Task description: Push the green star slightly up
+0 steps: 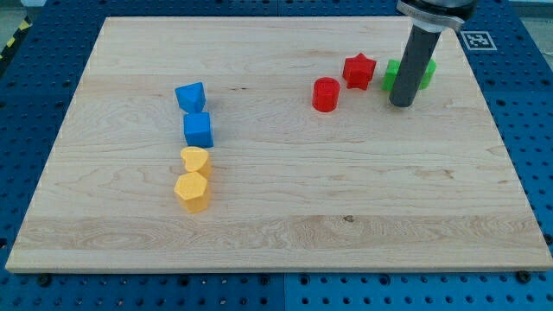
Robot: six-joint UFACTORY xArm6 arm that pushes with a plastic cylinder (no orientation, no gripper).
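The green star [392, 76] lies near the view's top right on the wooden board [276, 216], mostly hidden behind the dark rod; green shows on both sides of it. My tip [401, 104] rests on the board just below the star, touching or nearly touching its lower edge. A red star [359, 70] lies just left of the green star.
A red cylinder [326, 94] lies left of the red star. On the view's left a column runs downwards: a blue block [190, 96], a blue cube [198, 130], a yellow heart [195, 161], a yellow hexagonal block [192, 192].
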